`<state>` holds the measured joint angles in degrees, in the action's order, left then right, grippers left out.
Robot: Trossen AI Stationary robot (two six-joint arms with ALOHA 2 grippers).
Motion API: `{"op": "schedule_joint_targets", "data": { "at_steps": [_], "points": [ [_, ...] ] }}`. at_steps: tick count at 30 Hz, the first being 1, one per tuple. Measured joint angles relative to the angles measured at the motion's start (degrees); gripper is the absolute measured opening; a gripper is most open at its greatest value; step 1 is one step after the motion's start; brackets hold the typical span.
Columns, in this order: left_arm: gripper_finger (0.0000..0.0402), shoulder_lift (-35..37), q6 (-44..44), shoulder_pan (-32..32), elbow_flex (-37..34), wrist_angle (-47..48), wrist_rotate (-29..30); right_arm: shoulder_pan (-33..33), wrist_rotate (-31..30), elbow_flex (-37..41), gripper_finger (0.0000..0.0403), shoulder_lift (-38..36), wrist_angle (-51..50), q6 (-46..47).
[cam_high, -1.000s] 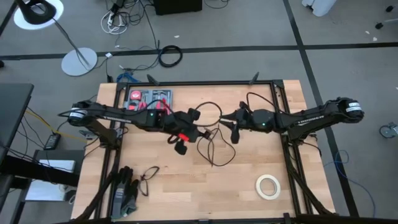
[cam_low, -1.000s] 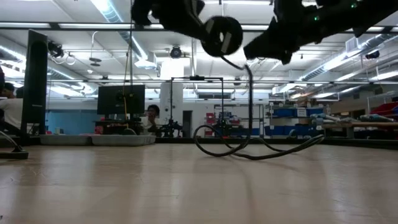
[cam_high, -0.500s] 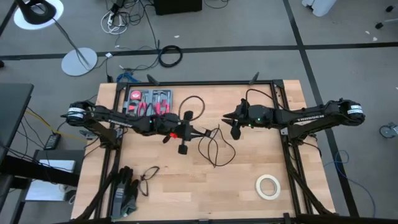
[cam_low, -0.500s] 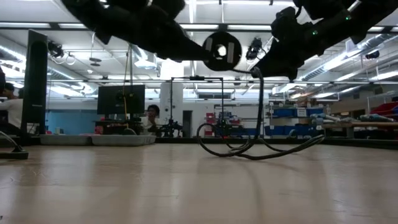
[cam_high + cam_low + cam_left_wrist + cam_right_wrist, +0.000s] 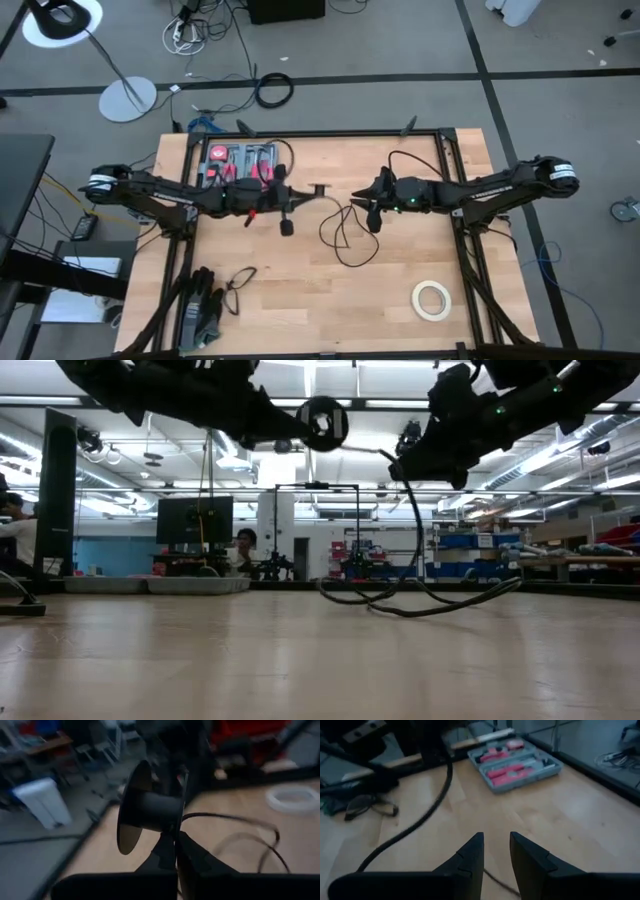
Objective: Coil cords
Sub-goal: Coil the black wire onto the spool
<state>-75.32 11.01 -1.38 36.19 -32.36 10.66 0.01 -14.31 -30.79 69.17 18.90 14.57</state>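
The left gripper (image 5: 312,189) is hanging above the middle of the light wooden table (image 5: 300,300), its two dark fingers (image 5: 167,852) pressed together on a small black spool-shaped end piece (image 5: 150,810) of the thin black flexible cable (image 5: 345,235). From that end piece the cable is running across to the right gripper (image 5: 368,205), then dropping to the tabletop, where it is lying in loose loops between the two arms, as the low view shows (image 5: 400,600). The right gripper is hovering just beside the hanging strand, its fingers (image 5: 470,857) sitting slightly apart with nothing between them. A grey tool case with red-handled tools (image 5: 240,160) is resting at the far left of the table, a cream-white tape roll (image 5: 431,299) near the right front corner, and a pair of dark-framed glasses (image 5: 238,282) near the left front
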Motion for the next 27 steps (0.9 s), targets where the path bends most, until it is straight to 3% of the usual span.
{"op": "schedule_joint_targets", "data": {
  "at_steps": [3, 6, 12, 27],
  "points": [
    [0.0000, 0.1, 0.6, -2.6, 0.0, -3.0, -0.1, -0.6, 0.0, 0.0, 0.0093, 2.3, 4.1, -0.6],
    [0.0000, 0.1, -0.8, -5.3, 0.1, -3.1, -3.8, -1.3, 0.0, 0.0, 0.0093, 3.6, 6.1, -0.6],
    [0.0000, 0.0, -2.6, -5.3, 0.1, 4.4, -11.5, -0.7, 0.0, 0.0, 0.0091, 3.3, 7.3, -3.9],
    [0.0000, -3.7, -0.3, -5.5, 6.3, 12.5, -13.9, -0.9, 2.4, -7.6, 0.0091, 3.8, 9.2, -13.4]
  ]
}}
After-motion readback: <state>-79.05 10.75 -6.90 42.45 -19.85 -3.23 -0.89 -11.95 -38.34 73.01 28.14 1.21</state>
